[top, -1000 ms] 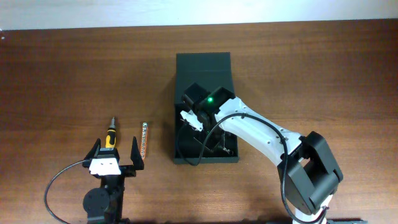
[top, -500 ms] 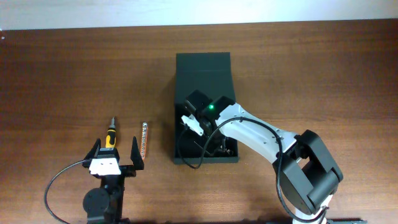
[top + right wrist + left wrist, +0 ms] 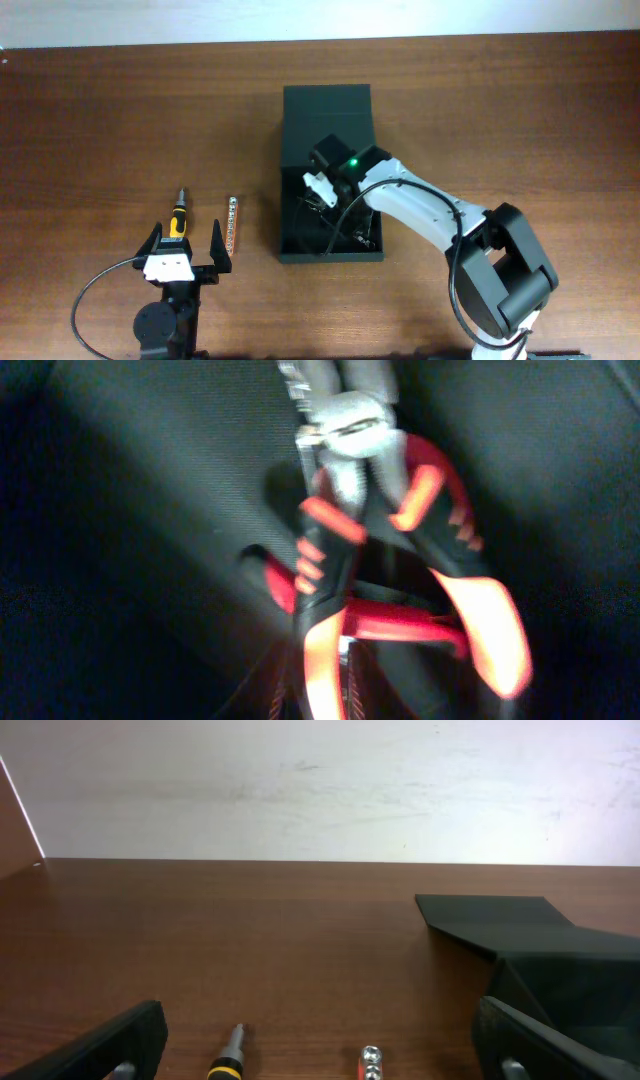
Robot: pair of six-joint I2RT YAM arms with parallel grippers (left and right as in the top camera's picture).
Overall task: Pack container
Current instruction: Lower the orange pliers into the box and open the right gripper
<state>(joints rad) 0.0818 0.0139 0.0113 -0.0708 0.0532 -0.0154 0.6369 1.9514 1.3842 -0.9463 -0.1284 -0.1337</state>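
Note:
The container (image 3: 327,105) is a dark box standing open mid-table, its flap lid folded back; its near corner also shows in the left wrist view (image 3: 560,970). My right gripper (image 3: 322,200) reaches down into it. In the right wrist view, blurred pliers (image 3: 345,560) with red and black handles lie against the dark lining just under the camera. My own fingers are lost in the dark there, so neither the jaws nor any hold can be made out. My left gripper (image 3: 186,240) (image 3: 320,1055) rests open at the front left with nothing between its fingers.
A screwdriver (image 3: 178,215) (image 3: 228,1058) with a yellow and black handle lies just ahead of the left gripper. A slim red bit holder (image 3: 232,225) (image 3: 370,1062) lies to its right, between it and the container. A pale wall runs behind the table.
My right wrist has shifted a little to the right inside the container. The left arm, screwdriver and bit holder have not moved.

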